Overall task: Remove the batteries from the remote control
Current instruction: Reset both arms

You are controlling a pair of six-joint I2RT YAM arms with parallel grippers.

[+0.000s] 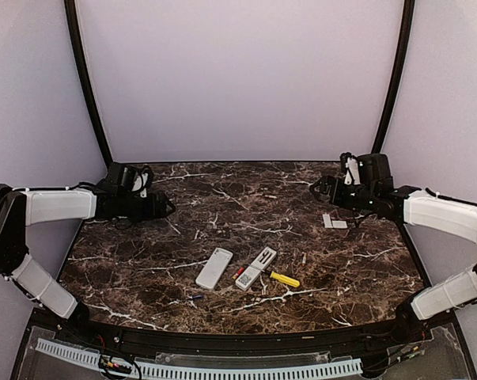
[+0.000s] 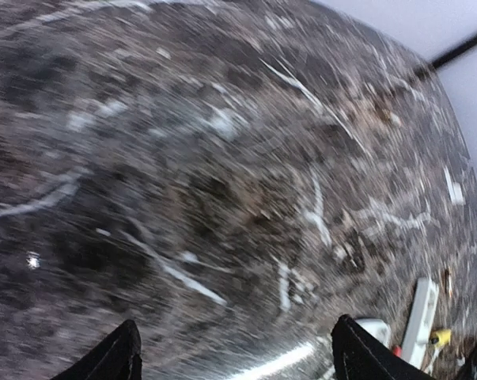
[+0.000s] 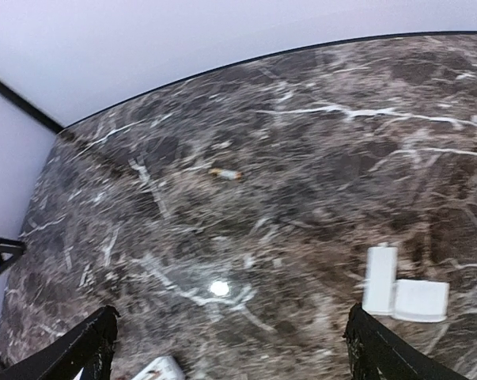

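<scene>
Two white remote controls lie side by side near the table's middle front: a plain one [image 1: 213, 268] and one with markings on its upper face [image 1: 255, 268]. A red battery [image 1: 240, 271] rests between them. A small dark battery [image 1: 196, 298] lies closer to the front edge. My left gripper [image 1: 165, 207] hovers open at the far left, well away from them; its wrist view is blurred and shows its gripper [image 2: 236, 332] with nothing between the fingers, and a remote [image 2: 421, 321] at the lower right. My right gripper [image 1: 317, 188] hovers open at the far right, its gripper [image 3: 232, 317] also holding nothing.
A yellow-handled screwdriver [image 1: 284, 279] lies just right of the remotes. Two small white flat pieces [image 1: 333, 222] sit below the right gripper, seen as an upright piece [image 3: 380, 279] and a wider piece [image 3: 418, 301]. A tiny thin object [image 3: 225, 173] lies on the dark marble table [image 1: 143, 261].
</scene>
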